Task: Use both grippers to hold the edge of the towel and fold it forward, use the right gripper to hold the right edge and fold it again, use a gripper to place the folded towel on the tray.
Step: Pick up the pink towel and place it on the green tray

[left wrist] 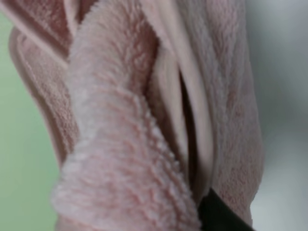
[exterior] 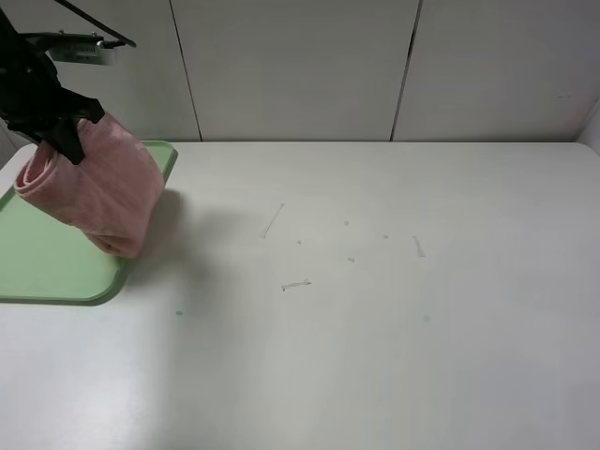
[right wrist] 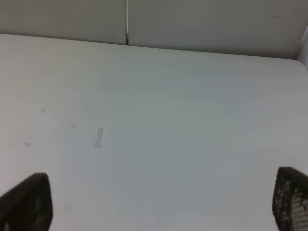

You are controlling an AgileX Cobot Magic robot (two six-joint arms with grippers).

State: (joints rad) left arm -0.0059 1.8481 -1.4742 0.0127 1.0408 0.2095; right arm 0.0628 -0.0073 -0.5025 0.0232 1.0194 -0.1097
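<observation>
Left end effector [exterior: 66, 141]: black, at the far left of the scene, clamped nearly closed on the upper part of the towel; one dark fingertip [left wrist: 219, 214] shows at the cloth's edge in the left wrist view.

Towel [exterior: 103, 187]: pink, fluffy, folded into a thick bundle of several layers; it hangs from the left end effector, its upper part bunched at the grip and its lower end down at the tray's right rim, where contact cannot be judged. The left wrist view shows the folded layers [left wrist: 125, 144] close up, with green behind on one side.

Tray [exterior: 47, 262]: light green, flat, with rounded corners and a low rim; it lies on the bench at the far left, partly cut off by the picture's edge, under and beside the towel.

Right end effector [right wrist: 159, 204]: spread wide and holding nothing; its two dark fingertips [right wrist: 29, 202] stand well apart over bare bench. It is outside the high view.

Bench [exterior: 375, 328]: white, with a few small faint marks near its middle.

Wall panels [exterior: 300, 66]: pale, behind the far edge of the bench.
</observation>
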